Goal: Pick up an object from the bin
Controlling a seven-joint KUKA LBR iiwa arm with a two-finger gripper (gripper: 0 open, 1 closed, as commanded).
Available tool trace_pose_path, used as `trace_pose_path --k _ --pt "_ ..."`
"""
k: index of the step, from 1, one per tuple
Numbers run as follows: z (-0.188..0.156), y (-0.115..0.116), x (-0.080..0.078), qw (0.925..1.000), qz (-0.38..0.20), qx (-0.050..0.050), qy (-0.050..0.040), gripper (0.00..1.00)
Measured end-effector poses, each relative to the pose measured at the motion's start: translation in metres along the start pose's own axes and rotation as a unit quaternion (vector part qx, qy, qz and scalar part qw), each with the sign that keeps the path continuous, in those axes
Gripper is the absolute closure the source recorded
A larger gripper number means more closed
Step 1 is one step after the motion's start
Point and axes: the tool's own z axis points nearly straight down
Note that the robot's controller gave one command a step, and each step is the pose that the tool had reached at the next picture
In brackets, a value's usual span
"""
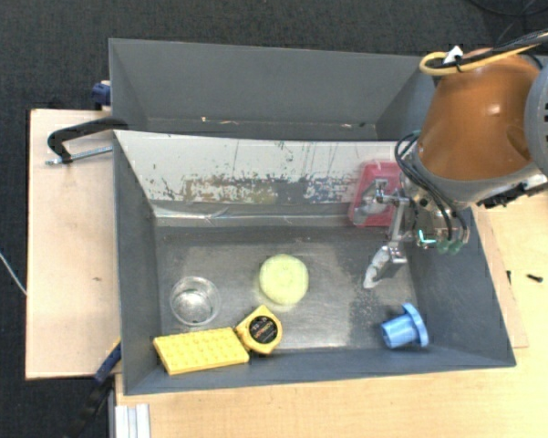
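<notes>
The grey metal bin (137, 272) has sloping walls, and its far wall is scuffed with worn streaks along the lower edge. The arm comes in from the right under a smooth, rounded orange cover (479, 117), with thin cables looping just below it. The claw (381, 235) hangs over the right part of the floor, released: its two slim metal fingers (383, 265) stand apart with bare grey floor between them. Just beside the farther one, against the far wall, lies a pink block (376, 182) with soft-looking edges (whether they touch cannot be told). Near of the claw, towards the near right corner, a blue cap (404, 328) of shiny plastic lies on its side, apart from the claw. Around the middle of the floor rests a pale green round pad (284, 279), matt and flat. Left of it stands a clear tumbler (193, 299), open end up. At the near wall a yellow studded plate (201, 349) lies flat, with a yellow and black tape measure (261, 329) touching its right end.
</notes>
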Motion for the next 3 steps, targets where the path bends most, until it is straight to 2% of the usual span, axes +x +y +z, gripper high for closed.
trace_pose_path --k 1,2,3 --pt "-0.003 0.0 -0.001 1.0 0.0 0.0 -0.0036 0.0" --pt "0.012 0.002 -0.019 0.9975 0.071 0.0 -0.0064 0.0" --pt "0.075 -0.025 -0.018 0.9903 0.139 -0.001 -0.0048 0.0"
